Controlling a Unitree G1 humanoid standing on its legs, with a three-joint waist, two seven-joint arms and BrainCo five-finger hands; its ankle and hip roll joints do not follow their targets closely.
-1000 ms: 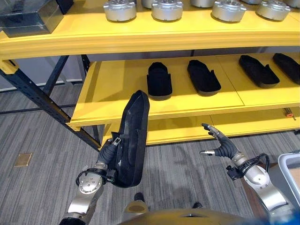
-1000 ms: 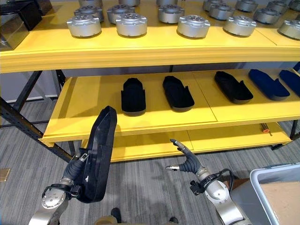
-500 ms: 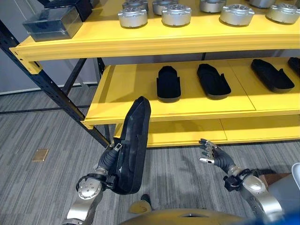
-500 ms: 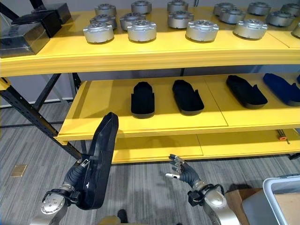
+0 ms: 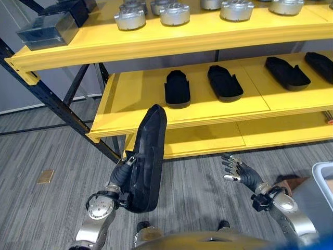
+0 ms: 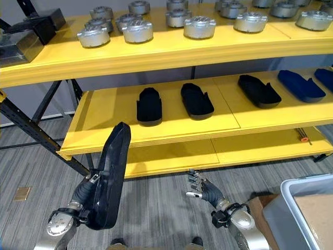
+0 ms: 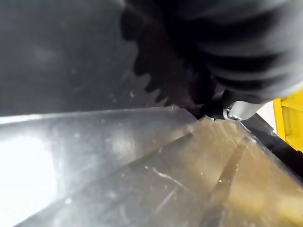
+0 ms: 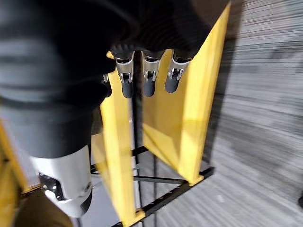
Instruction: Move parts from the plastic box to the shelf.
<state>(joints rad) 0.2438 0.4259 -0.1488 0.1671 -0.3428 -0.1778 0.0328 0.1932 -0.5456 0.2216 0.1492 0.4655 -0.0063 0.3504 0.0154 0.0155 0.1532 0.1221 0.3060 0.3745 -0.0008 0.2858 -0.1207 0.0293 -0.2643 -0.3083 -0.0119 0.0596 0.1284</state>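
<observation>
The left hand grips a long black part upright in front of the yellow shelf — fingers wrapped round its lower edge. The right hand hovers low, fingers relaxed and apart, holding nothing — grey plastic box beside it.

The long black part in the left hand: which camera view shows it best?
The right eye view: the long black part shows whole and upright, in front of the yellow shelf, with the left hand at its lower half. The left eye view shows nearly the same. The left wrist view shows a dark surface from very close.
</observation>
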